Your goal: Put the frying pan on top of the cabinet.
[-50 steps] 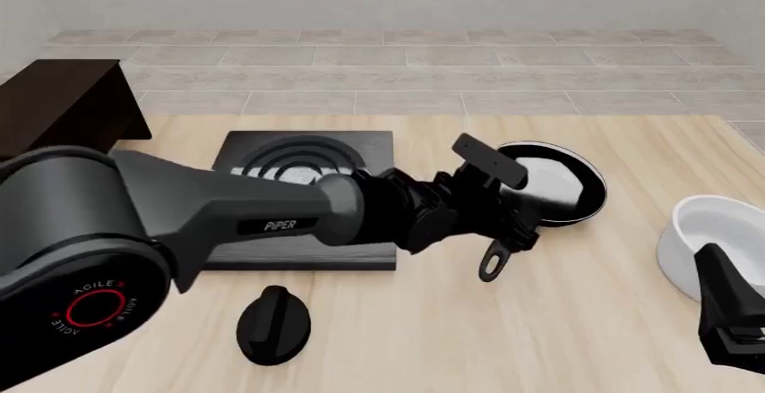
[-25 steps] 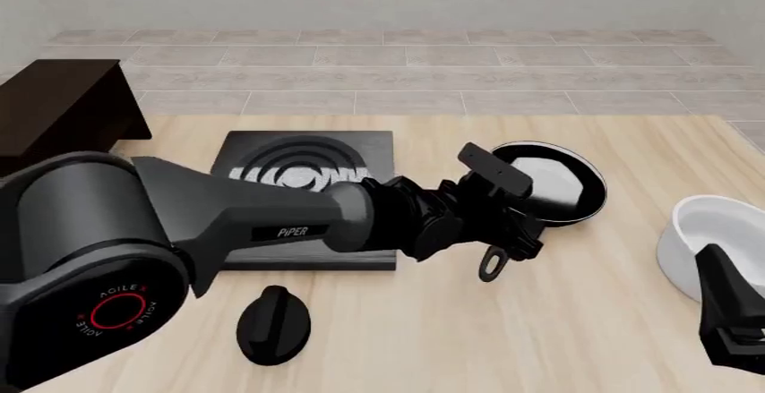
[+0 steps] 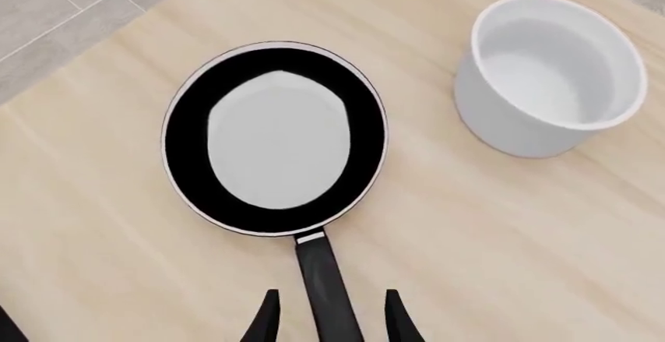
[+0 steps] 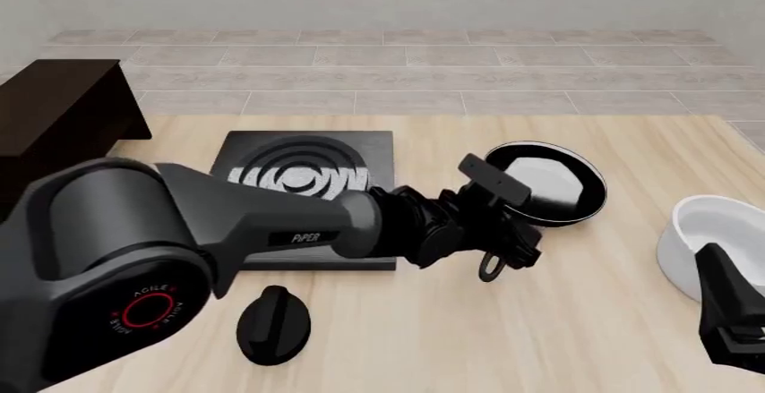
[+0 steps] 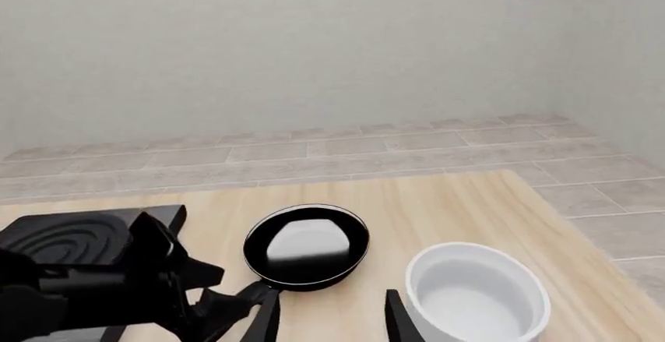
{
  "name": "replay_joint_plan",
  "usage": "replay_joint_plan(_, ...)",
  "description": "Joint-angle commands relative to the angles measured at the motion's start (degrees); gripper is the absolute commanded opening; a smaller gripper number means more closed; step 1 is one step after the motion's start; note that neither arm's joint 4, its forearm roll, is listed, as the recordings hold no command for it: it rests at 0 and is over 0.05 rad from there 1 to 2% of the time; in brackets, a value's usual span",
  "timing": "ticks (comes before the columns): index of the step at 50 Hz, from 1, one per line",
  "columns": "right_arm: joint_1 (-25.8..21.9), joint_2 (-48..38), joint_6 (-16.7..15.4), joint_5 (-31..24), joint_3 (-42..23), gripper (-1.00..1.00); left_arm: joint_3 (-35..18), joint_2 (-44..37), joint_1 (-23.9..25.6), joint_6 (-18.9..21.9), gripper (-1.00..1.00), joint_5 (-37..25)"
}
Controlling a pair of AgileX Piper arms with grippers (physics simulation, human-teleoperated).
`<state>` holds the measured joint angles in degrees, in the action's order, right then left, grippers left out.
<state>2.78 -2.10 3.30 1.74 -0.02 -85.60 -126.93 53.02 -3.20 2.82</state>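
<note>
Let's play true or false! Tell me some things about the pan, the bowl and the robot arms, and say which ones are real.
1. The frying pan sits on the table. True.
2. The frying pan is on top of the cabinet. False: the cabinet top has nothing on it.
3. The left gripper has its fingers on either side of the pan handle. True.
4. The white bowl is upside down. False: it stands upright, open side up.
5. The right gripper holds the bowl. False: it is open, holding nothing.

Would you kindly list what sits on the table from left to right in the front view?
Cabinet → knob → stove plate → frying pan → white bowl.
</note>
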Motion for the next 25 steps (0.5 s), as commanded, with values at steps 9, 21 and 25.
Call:
replay_joint_plan(9, 0.0, -0.6, 0.3, 0.5, 0.0, 1.00, -0.9, -1.3, 0.2, -0.3, 1.00, -0.2)
replay_joint_plan(21, 0.0, -1.0, 0.3, 0.9, 0.0, 1.00, -0.4, -2.0, 0.4, -0.4, 1.00, 0.3)
replay_joint_plan(25, 0.0, -1.1, 0.3, 1.0, 0.0, 1.00, -0.5, -2.2, 0.6, -0.4, 1.00, 0.4)
